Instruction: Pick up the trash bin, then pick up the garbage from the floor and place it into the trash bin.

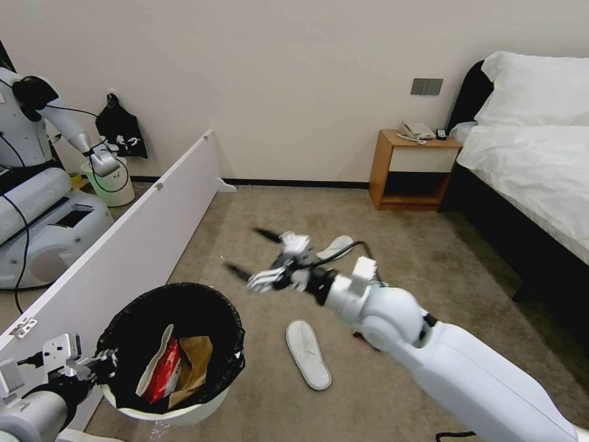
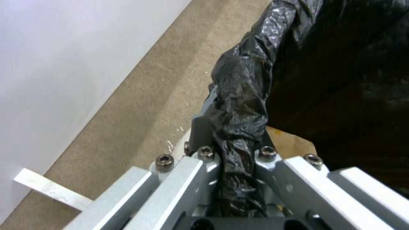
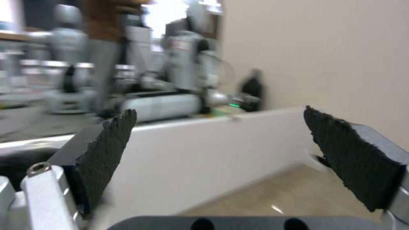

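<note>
Gripping the liner-wrapped rim of the trash bin, the left gripper is clamped on its near-left edge, black plastic bunched between its fingers. Inside the bin lie a red snack packet, a brown paper bag and a white slipper. The right gripper hangs spread wide and empty above the carpet, near two more slippers on the floor.

We see the right gripper with its two black textured pads spread wide and nothing between them. Behind runs a white partition board, carpet at lower right, a beige wall upper right, blurred machinery upper left.
</note>
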